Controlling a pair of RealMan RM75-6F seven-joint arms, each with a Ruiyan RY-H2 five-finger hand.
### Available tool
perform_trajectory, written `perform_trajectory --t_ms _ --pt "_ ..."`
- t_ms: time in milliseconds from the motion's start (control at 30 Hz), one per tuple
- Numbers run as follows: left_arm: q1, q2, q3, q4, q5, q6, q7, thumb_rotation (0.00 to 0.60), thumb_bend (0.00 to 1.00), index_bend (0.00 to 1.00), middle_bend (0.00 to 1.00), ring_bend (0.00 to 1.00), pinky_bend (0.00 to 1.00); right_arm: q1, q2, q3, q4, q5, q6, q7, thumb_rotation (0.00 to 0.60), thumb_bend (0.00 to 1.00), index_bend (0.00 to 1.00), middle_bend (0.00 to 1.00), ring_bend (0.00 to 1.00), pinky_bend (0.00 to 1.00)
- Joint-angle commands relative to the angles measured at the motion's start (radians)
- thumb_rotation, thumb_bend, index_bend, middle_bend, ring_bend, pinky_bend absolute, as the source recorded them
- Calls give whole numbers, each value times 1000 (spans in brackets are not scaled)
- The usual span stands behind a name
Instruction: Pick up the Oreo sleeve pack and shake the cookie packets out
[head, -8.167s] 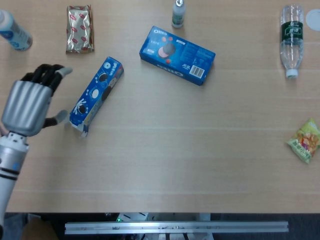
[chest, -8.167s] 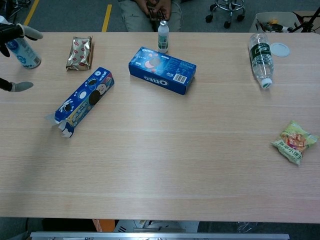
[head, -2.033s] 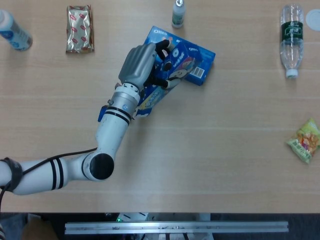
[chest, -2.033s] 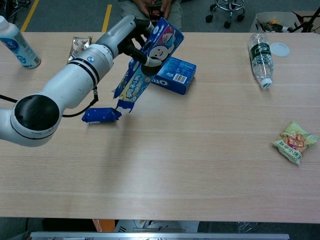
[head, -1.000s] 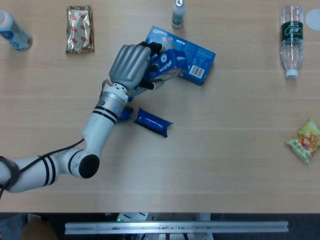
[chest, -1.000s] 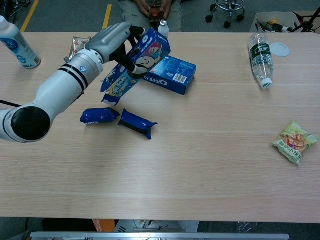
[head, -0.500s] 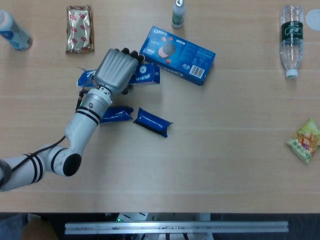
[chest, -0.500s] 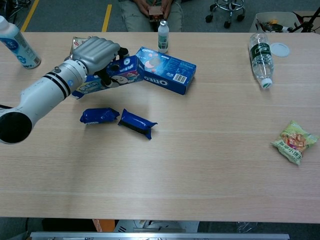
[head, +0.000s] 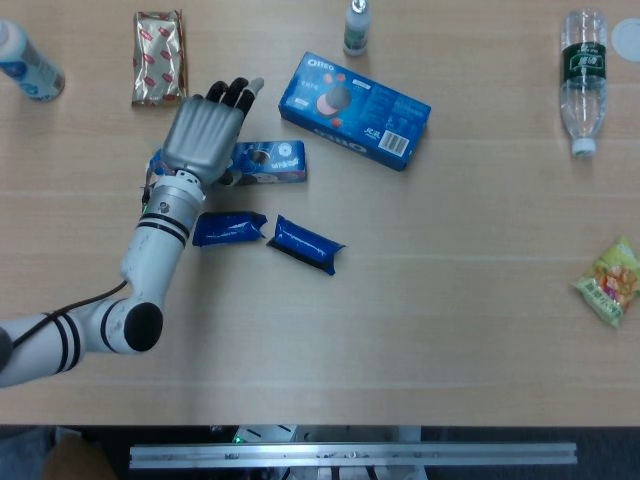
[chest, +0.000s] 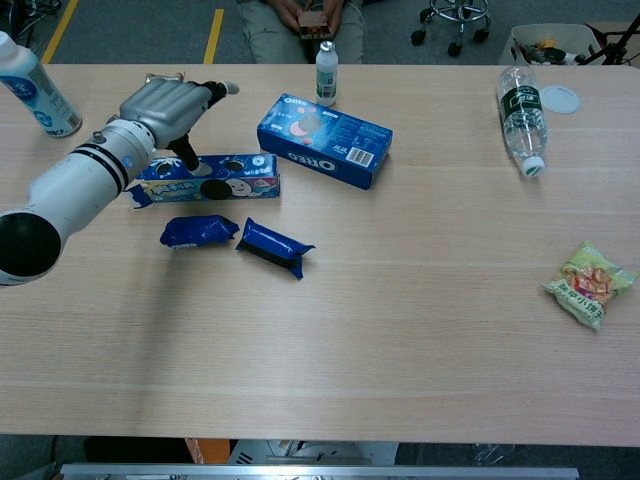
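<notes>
Left hand (head: 203, 135) (chest: 165, 103) above the sleeve pack (head: 262, 162) (chest: 212, 178), fingers spread and straight, holding nothing; thumb down near the pack's top face, contact unclear. Right hand not seen in either view. Sleeve pack lying flat on the counter (head: 420, 300) (chest: 400, 330), long side left-right, its left end partly hidden under the hand in the head view. Two cookie packets just in front of the pack: left packet (head: 229, 228) (chest: 197, 231) and right packet (head: 306, 244) (chest: 273, 247), ends nearly touching, both apart from the pack. Oreo box (head: 354, 97) (chest: 324, 139) to the right and behind the pack, near it. Foil wrapper (head: 159, 58) just behind the hand. Further off: small bottle (head: 357, 27) (chest: 325, 72) at the far edge, white bottle (head: 27, 60) (chest: 37, 88) far left, water bottle (head: 583, 78) (chest: 522, 118) lying far right, snack bag (head: 611, 281) (chest: 588, 283) near the right edge.
</notes>
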Motion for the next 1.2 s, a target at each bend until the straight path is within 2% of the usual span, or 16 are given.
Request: perform_trajectory --t_ms 33,100,300,567,767,967,1200 --pt "81 67 -46 -104 40 63 -168 600 152 23 141 164 409 1 -1 2 2 2 -1 0 600 304 731 682 715 716" --pt "117 96 -37 -130 80 91 -220 600 152 57 169 175 411 3 -3 4 3 3 -3 0 600 304 731 682 714 716" --pt "241 162 46 -149 243 224 -327 600 152 127 205 183 415 7 -8 13 1 9 -1 -10 600 304 731 673 688 711" --pt "410 243 154 -143 413 418 -402 600 152 182 239 197 414 28 -15 28 -19 -4 1 -61 600 304 731 596 585 590" --pt "502 326 187 -204 460 508 -401 600 152 186 239 197 414 37 -9 27 -55 -19 -2 -98 600 304 731 580 568 590" --pt "572 392 220 -268 491 556 -360 600 151 186 237 198 391 42 -6 24 -82 -23 -10 -123 600 304 731 580 568 590" --pt "641 411 232 -282 514 603 -350 600 152 186 236 198 366 43 -6 14 -99 -27 -19 -134 600 304 731 580 568 590"
